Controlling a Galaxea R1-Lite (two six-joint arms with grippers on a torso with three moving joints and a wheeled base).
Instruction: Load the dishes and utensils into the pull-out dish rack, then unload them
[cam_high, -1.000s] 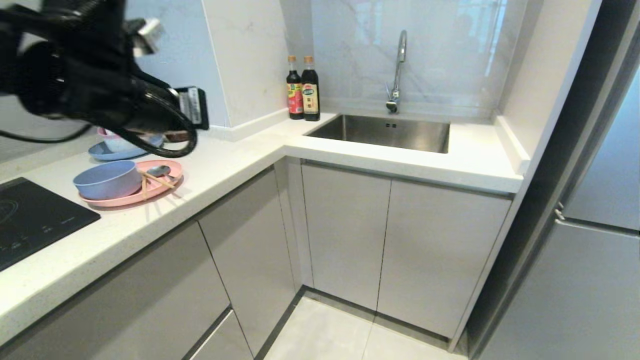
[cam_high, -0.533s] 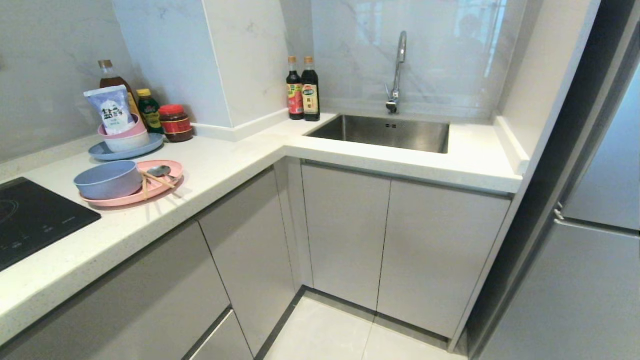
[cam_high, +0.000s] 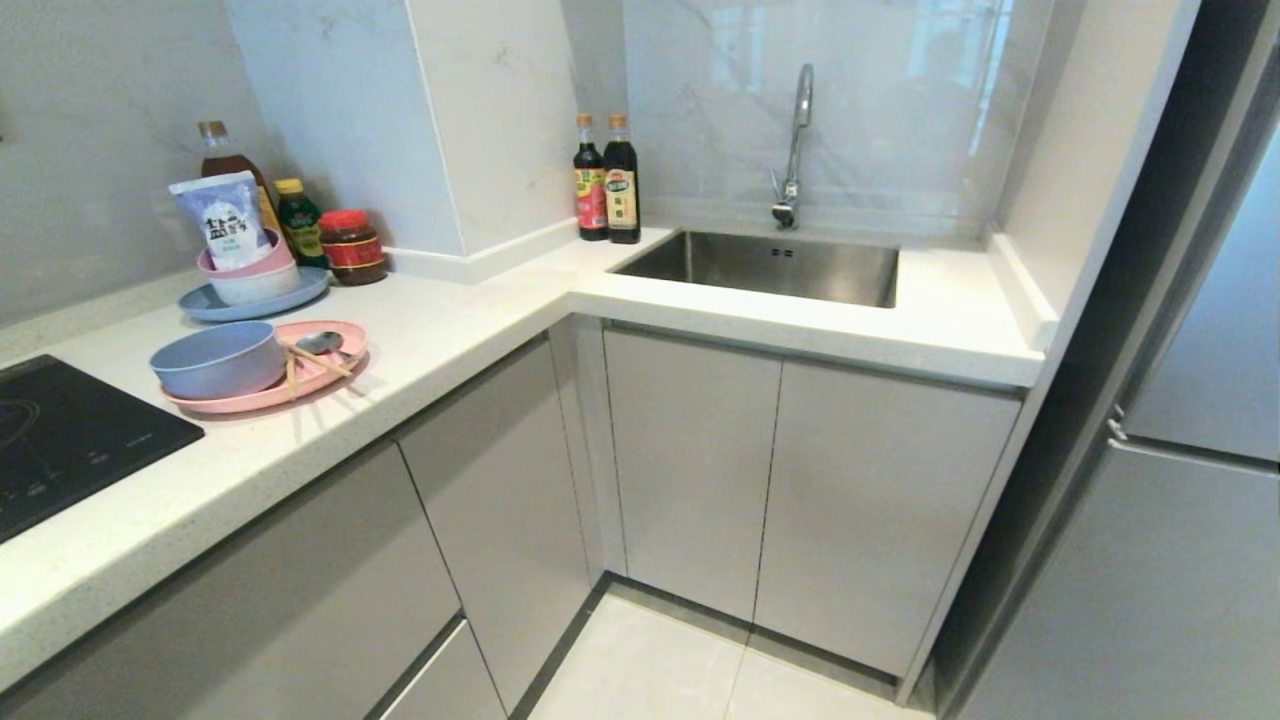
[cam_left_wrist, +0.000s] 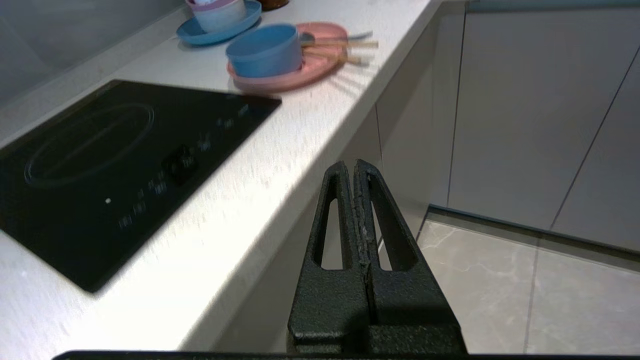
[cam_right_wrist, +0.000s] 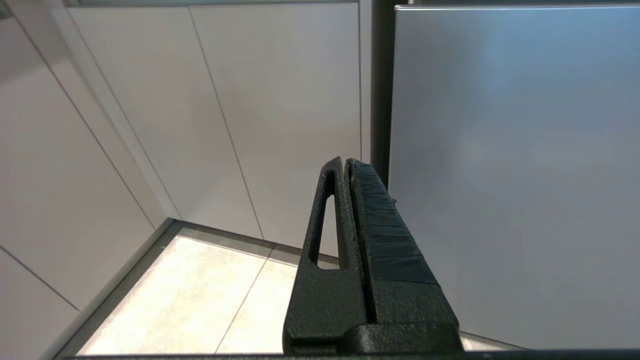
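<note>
A pink plate (cam_high: 325, 372) (cam_left_wrist: 320, 70) lies on the white counter at the left. On it stand a periwinkle-blue bowl (cam_high: 217, 360) (cam_left_wrist: 265, 50), a silver spoon (cam_high: 320, 343) and wooden chopsticks (cam_high: 318, 362) (cam_left_wrist: 345, 45). The pull-out dish rack is out of view; only flat pale cabinet fronts (cam_high: 290, 590) show below the counter. My left gripper (cam_left_wrist: 354, 165) is shut and empty, low beside the counter's front edge, well short of the plate. My right gripper (cam_right_wrist: 345, 162) is shut and empty, hanging before cabinet doors near the floor. Neither arm shows in the head view.
A black induction hob (cam_high: 60, 440) (cam_left_wrist: 115, 165) sits in the counter left of the plate. Behind the plate are a blue-grey plate (cam_high: 205, 303) with a pink-rimmed bowl and packet (cam_high: 225, 225), sauce bottles and a jar (cam_high: 350, 245). A sink (cam_high: 770, 265) lies in the corner counter, a tall grey fridge front (cam_high: 1170, 560) at right.
The left arm, which filled the upper left of the head view a second ago, has moved out of that view. The dishes, the utensils and the right arm have not moved.
</note>
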